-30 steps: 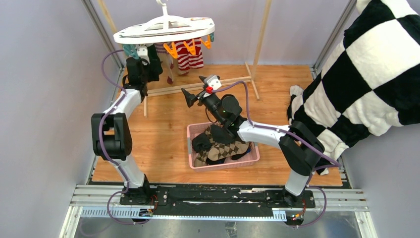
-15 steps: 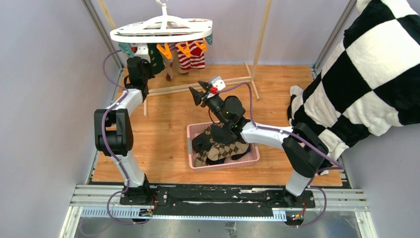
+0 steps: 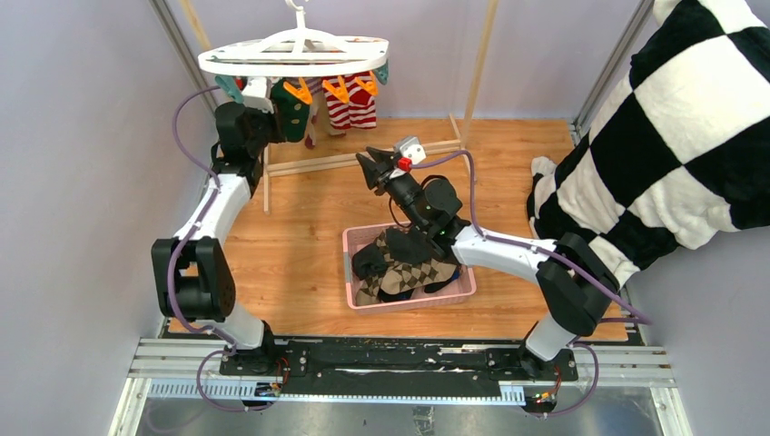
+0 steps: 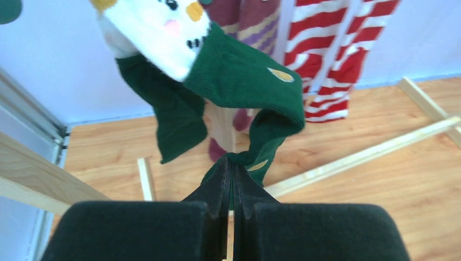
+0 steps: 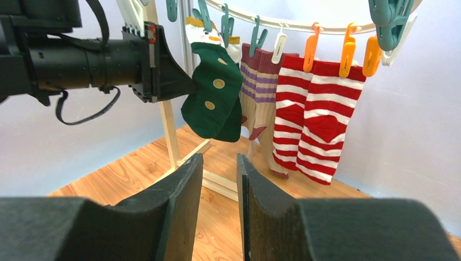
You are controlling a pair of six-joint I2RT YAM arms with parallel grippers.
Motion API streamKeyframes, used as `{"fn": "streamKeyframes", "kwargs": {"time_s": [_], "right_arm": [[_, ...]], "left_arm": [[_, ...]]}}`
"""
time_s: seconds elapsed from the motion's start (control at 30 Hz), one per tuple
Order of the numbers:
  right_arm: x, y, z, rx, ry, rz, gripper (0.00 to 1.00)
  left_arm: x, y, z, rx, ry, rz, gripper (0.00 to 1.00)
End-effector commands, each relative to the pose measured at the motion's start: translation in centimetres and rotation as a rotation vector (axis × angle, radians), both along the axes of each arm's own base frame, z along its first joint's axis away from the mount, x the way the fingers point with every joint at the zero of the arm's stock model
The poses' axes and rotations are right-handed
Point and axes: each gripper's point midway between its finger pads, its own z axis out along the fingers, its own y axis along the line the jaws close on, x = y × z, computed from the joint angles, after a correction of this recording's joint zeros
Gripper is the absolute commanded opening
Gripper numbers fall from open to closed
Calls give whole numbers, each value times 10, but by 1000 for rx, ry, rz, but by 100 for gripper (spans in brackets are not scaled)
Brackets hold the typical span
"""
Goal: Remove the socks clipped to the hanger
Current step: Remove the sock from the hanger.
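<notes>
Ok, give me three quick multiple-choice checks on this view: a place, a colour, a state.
1. Where does the brown argyle sock lie? A on the bare floor; B in the pink basket; C clipped up high.
2. What colour sock do the left fingers pinch? A red-and-white; B maroon; C dark green.
3. The right fingers are: A apart and empty; B shut on a sock; C shut on a clip.
Answers: 1 B, it lies inside the basket's walls; 2 C, the dark green sock is nipped between them; 3 A, a gap shows with nothing in it.
</notes>
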Motion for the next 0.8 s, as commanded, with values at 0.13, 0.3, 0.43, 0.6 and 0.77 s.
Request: {"fn": "streamKeyframes", "kwargs": {"time_s": [0.13, 0.3, 0.43, 0.6, 0.77], "right_arm": [[-3, -11, 0, 11, 45, -6, 36], [-20, -18, 21, 42, 31, 23, 37], [-38, -33, 47, 77, 23, 35, 38], [-49, -57, 58, 82, 30, -1, 40], [-61, -54, 52, -8, 53, 61, 67]], "left_arm": [[-73, -55, -13, -88, 207, -247, 0], [-129, -97, -7, -38, 265, -403, 0], [-167, -132, 3, 66, 268, -524, 0], [-197, -173, 10, 167, 313, -635, 0], [-209, -201, 36, 216, 294, -691, 0]]}}
